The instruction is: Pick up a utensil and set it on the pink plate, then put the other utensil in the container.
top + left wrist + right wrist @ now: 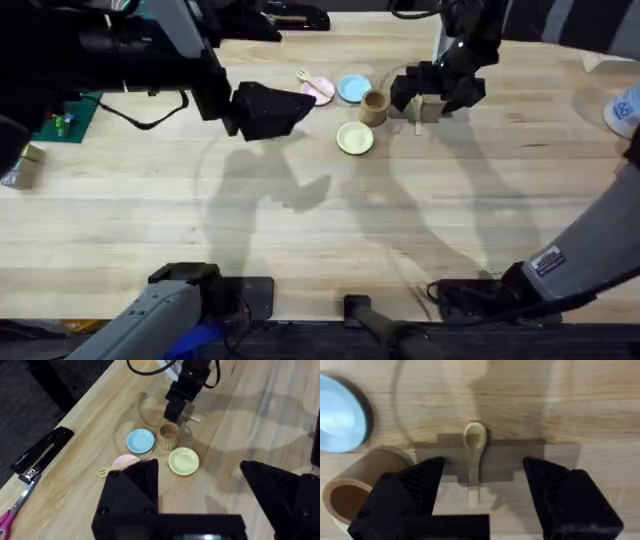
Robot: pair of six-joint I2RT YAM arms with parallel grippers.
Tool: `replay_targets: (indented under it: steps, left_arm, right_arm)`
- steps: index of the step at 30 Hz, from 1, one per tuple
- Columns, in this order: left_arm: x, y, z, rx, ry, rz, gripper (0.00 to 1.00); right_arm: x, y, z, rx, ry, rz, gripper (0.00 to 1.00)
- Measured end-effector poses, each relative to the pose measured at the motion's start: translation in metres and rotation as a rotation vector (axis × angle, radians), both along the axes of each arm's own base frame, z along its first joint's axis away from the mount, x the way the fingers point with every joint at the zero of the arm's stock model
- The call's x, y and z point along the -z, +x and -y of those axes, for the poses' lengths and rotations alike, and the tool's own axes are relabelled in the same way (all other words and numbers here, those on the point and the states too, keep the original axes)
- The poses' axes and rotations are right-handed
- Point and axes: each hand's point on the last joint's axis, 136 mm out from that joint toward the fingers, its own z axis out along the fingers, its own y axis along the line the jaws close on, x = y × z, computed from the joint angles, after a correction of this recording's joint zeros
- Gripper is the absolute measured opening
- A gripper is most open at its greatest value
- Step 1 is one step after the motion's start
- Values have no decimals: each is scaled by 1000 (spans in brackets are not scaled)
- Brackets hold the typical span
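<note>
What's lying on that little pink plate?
A slim wooden utensil lies on the pink plate, its forked end poking past the rim. From the left wrist view, the left claw's finger covers most of the plate.

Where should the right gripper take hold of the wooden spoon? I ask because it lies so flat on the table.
On the handle, from straight above. The spoon lies flat on the bare table beside the cup, its slim straight handle running between the open fingers of the right gripper. Closing across that narrow handle looks easier than gripping the wider oval bowl.
</note>
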Motion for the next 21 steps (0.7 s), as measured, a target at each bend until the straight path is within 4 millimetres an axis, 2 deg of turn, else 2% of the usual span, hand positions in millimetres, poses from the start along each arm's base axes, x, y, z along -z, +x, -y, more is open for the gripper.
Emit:
replay_targets:
  steps: [10,21]
  left_arm:
    - [0,0,0,0,0,0,993]
    - [0,0,0,0,0,0,993]
  right_arm:
    - [1,-1,1,3,-6,-7,933]
    - [2,-6,2,4,-13,-25,766]
